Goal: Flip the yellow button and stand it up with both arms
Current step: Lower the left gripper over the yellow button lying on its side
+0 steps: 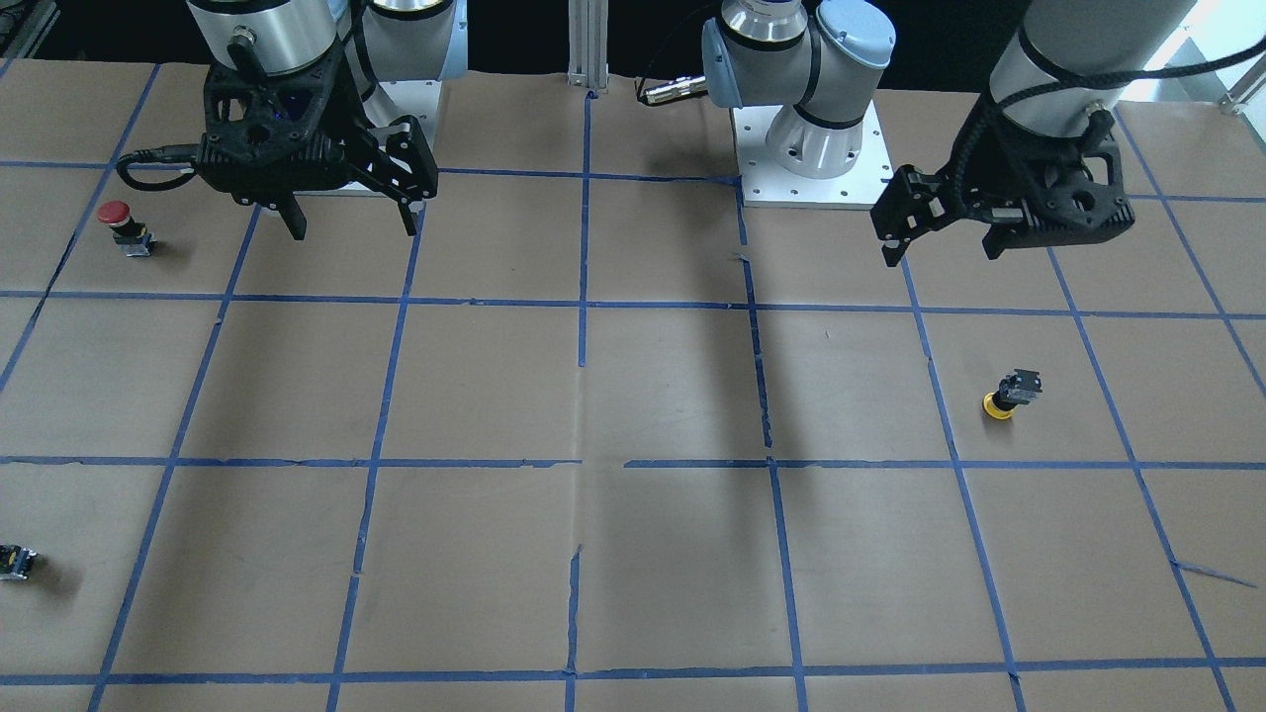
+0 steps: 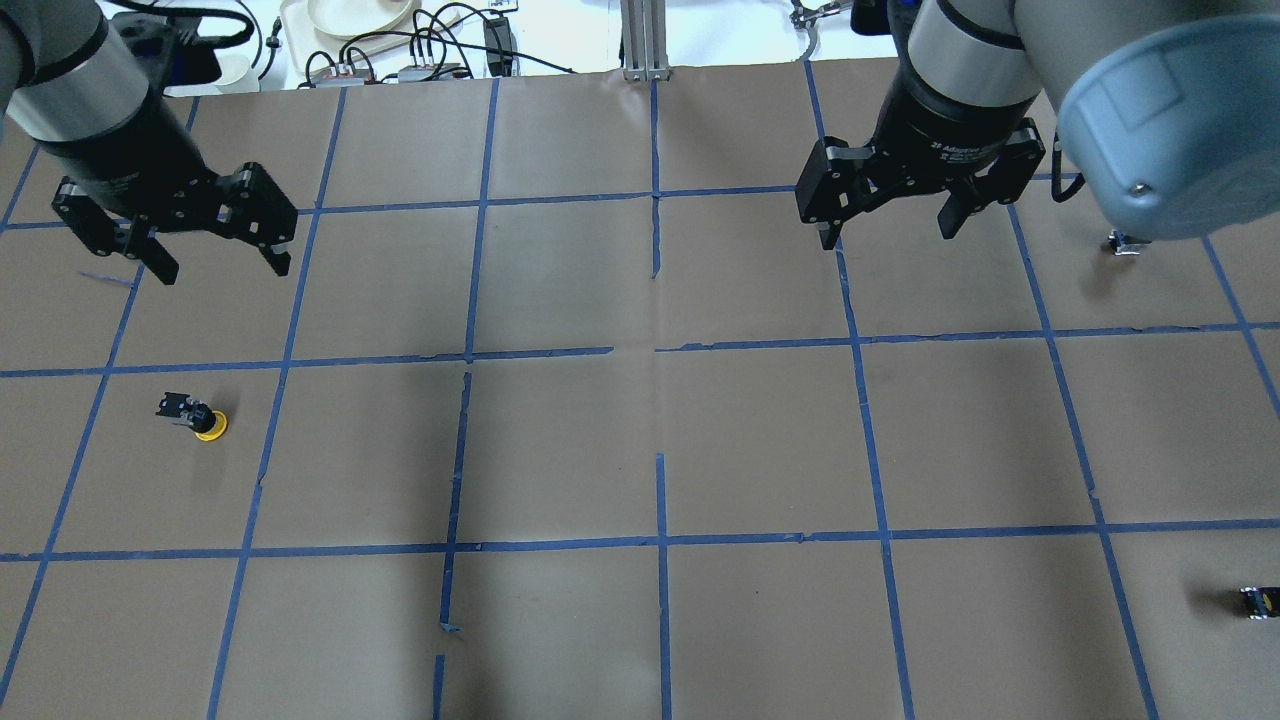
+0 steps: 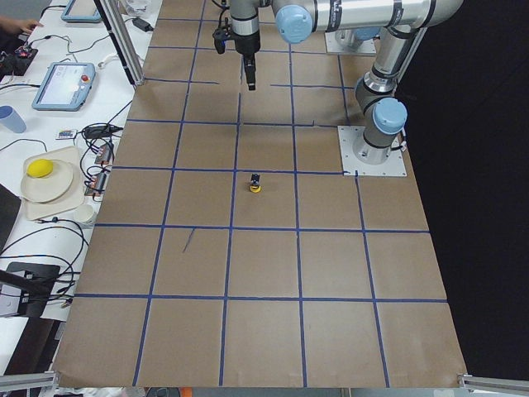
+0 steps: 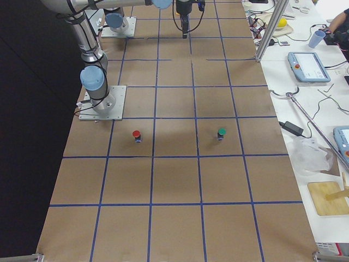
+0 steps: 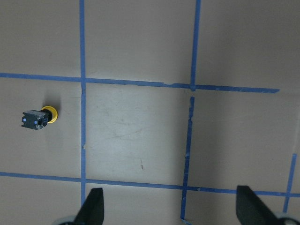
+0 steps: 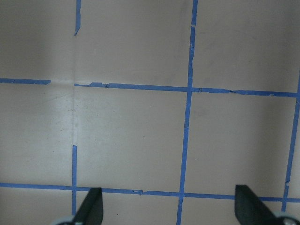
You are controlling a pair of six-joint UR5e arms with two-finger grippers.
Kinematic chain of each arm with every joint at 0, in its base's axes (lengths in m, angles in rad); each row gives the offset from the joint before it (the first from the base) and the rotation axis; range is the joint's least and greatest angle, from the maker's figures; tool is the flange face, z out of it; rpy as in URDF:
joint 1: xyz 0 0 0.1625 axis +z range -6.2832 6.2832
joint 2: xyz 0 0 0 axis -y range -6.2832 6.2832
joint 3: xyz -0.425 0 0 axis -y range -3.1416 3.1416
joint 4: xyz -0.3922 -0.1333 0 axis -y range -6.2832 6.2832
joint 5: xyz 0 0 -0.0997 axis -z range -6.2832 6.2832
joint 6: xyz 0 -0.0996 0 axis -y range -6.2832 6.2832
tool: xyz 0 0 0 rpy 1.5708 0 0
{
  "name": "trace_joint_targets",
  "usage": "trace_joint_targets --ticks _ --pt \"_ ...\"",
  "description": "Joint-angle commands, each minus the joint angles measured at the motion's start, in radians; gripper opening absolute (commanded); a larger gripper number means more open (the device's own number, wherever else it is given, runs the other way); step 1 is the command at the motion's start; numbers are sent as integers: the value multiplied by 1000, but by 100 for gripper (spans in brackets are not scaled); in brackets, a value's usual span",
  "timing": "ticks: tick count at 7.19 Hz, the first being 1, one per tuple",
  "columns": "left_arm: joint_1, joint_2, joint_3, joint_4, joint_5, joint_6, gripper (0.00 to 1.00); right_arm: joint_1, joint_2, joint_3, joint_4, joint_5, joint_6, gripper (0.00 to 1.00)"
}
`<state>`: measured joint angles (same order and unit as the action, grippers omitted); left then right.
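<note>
The yellow button lies tipped over on the brown paper, with its yellow cap low and its black base raised. It also shows in the overhead view, the exterior left view and the left wrist view. My left gripper is open and empty. It hangs above the table about one grid cell from the button, on its far side in the overhead view. My right gripper is open and empty over the other half of the table.
A red-capped button stands near my right arm's base and shows in the exterior right view. A small green-capped button sits well in from the table's edge. Blue tape lines grid the paper. A side bench holds cables and dishes.
</note>
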<state>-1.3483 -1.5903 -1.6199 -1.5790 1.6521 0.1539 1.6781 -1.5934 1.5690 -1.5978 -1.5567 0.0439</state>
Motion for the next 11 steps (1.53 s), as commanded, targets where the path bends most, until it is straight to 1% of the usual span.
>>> trace_joint_targets --ticks 1,3,4,5,6,8,10,11 --pt "139 -69 -140 260 15 236 99 0 1 0 -4 1 1 100" --pt "275 -140 -242 423 2 385 99 2 4 0 -5 4 1 100" --pt "320 -186 -277 501 -1 457 99 2 4 0 -7 4 1 100" --pt "351 -218 -294 552 -29 508 99 2 4 0 -5 1 1 100" --pt "369 -237 -302 557 -52 513 99 2 4 0 -5 4 1 100" --pt "374 -244 -331 573 -57 521 99 0 4 0 -5 3 1 100" --pt "376 -260 -339 609 -57 597 99 0 4 0 -5 4 1 100" --pt "377 -258 -368 611 -52 607 99 0 4 0 -5 3 1 100"
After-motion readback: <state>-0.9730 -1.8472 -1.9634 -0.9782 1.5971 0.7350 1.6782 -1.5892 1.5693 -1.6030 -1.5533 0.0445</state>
